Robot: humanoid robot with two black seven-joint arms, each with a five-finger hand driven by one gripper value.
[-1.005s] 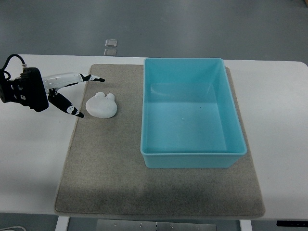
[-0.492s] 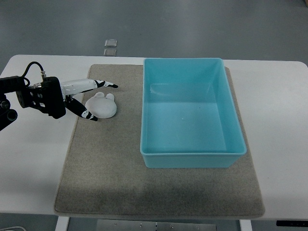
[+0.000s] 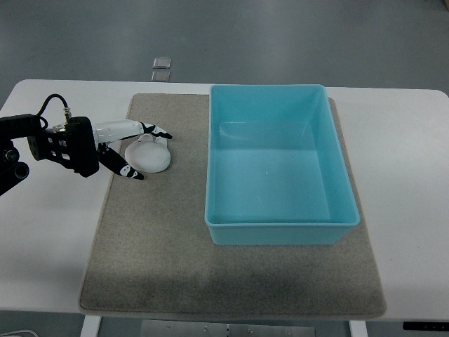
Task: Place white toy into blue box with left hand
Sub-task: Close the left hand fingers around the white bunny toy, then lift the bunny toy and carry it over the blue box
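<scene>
White surface (image 3: 42, 239) carries a grey felt mat (image 3: 154, 246). Our left hand (image 3: 130, 149) has its fingers spread around the small white round toy (image 3: 149, 156), not yet closed, bracketing it for a grasp. Just right sits the open turquoise plastic box (image 3: 280, 223), empty.

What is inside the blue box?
Nothing: the blue box shows only its bare floor. The white toy lies outside on the mat, partly covered by the left robot hand.

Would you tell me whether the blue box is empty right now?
Empty: the blue box shows only bare floor; the white toy lies outside on the mat.
</scene>
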